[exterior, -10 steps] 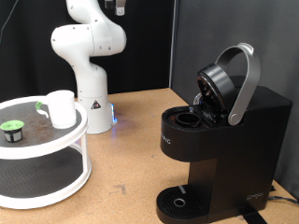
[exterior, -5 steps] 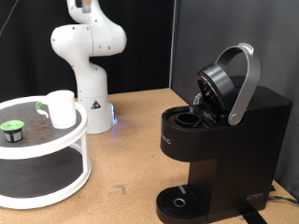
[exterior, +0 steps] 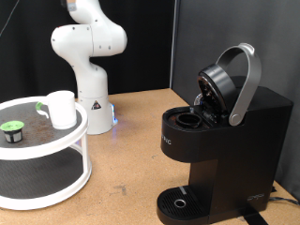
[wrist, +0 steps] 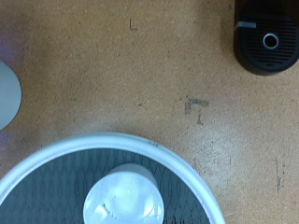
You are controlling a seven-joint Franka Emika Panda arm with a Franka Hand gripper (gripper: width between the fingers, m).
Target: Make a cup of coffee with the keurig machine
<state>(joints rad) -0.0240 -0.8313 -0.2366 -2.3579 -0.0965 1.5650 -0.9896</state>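
The white cup (exterior: 61, 109) stands upright on the top shelf of a white two-tier round tray (exterior: 82, 127) at the exterior view's left. From above it shows in the wrist view (wrist: 123, 198). The black keurig machine (exterior: 234, 150) stands at the exterior view's right with its lid (exterior: 220, 86) raised and the pod chamber open. Its round drip base (wrist: 270, 41) shows in the wrist view. Only a bit of the gripper shows, at the exterior view's top edge by the white arm (exterior: 89, 42), high at the back.
A small dark pod with a green top (exterior: 11, 129) sits on the tray's top shelf, left of the cup. The arm's white base (exterior: 92, 98) stands behind the tray. Brown tabletop (exterior: 131, 141) lies between tray and machine.
The arm's upper links have turned at the exterior view's top, and the dark part seen there a second ago has moved further left. Cup, pod and machine have not moved.
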